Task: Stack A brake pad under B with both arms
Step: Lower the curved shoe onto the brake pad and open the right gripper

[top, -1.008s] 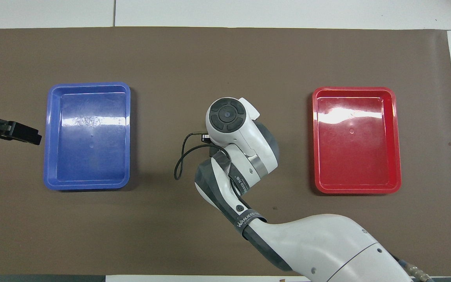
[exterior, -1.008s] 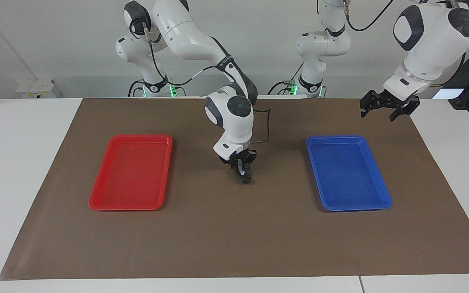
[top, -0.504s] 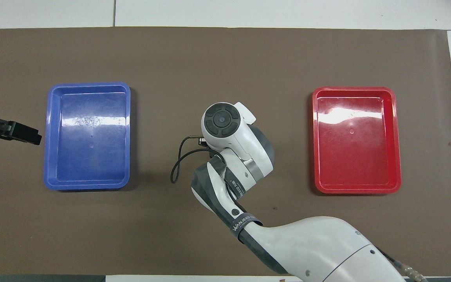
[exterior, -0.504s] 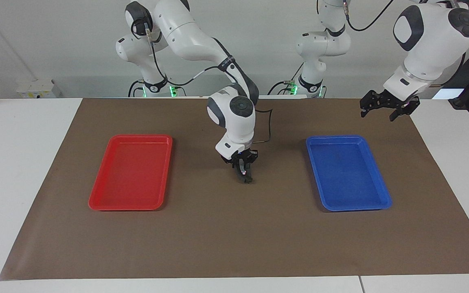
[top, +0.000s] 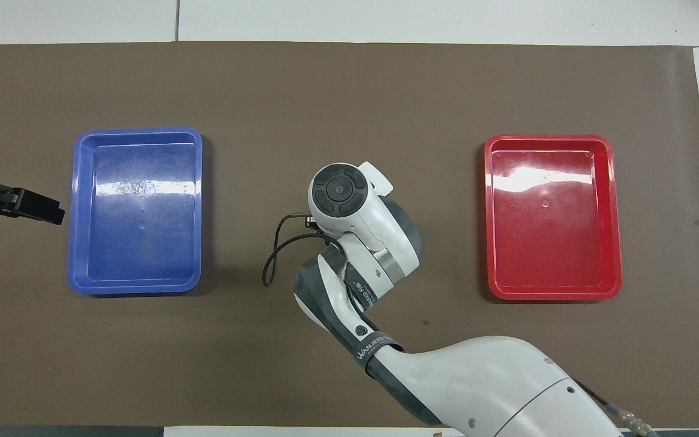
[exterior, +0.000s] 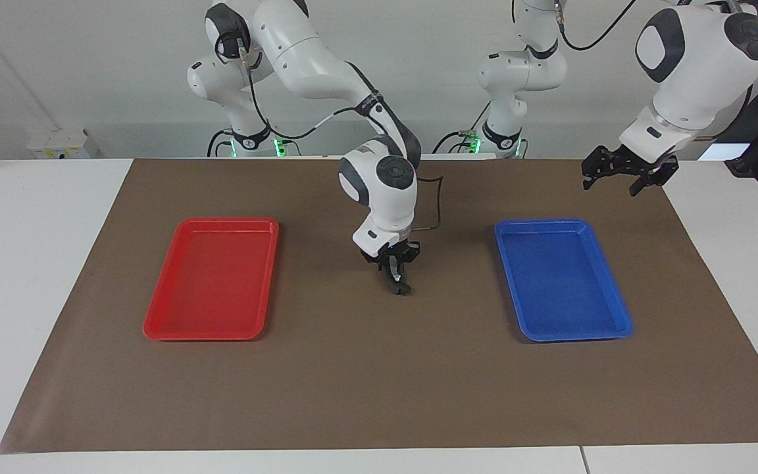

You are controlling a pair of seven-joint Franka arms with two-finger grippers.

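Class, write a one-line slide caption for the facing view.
Right gripper holds a dark brake piece over the mat between red tray and blue tray; left gripper waits open.

Bright even light, glare on trays [top: 531,176]

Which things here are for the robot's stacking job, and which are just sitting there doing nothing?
For the job:
- dark brake piece, which pad I cannot tell, pinched by the right gripper over the middle of the mat
- left gripper, open, waiting in the air at its own end of the table

Just lying about:
- red tray
- blue tray
- brown mat
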